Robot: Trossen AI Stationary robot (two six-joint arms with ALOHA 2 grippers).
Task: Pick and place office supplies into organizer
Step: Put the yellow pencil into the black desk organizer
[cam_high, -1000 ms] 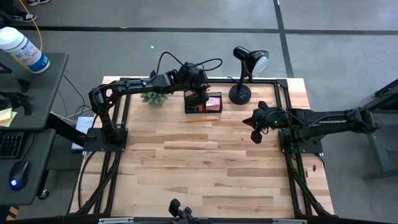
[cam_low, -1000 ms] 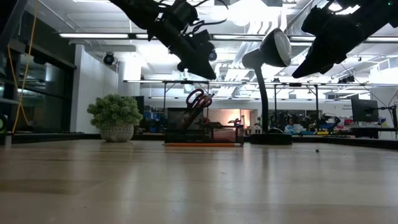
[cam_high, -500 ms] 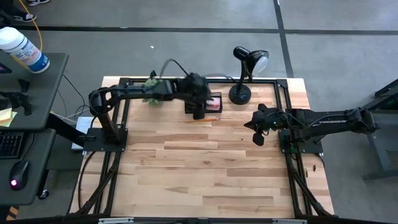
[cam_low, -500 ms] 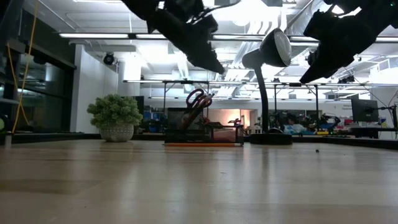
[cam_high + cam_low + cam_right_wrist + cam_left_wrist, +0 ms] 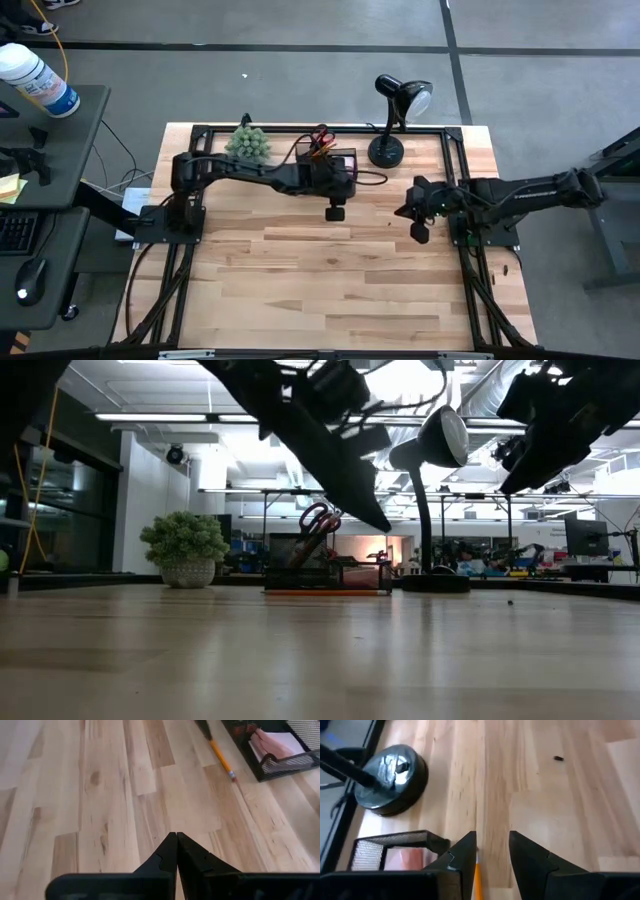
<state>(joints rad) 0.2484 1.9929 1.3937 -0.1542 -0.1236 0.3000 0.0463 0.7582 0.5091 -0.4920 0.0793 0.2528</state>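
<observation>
The black mesh organizer stands at the table's far middle. Red-handled scissors stick up out of it, and a pink sticky-note pad lies in its tray. An orange pencil lies flat on the table along the organizer's near side. My left gripper hangs open above the table just in front of the organizer. In the left wrist view the pencil shows below, between the fingers. My right gripper is shut in the air at the right.
A black desk lamp stands right of the organizer on its round base. A green spiky plant stands to the organizer's left. A small dark speck lies on the wood. The table's near half is bare wood.
My left gripper has left its place above the organizer. It has come down and toward the table's near edge and right, and now hangs over the wood in front of the organizer. The organizer and pencil have stayed put.
</observation>
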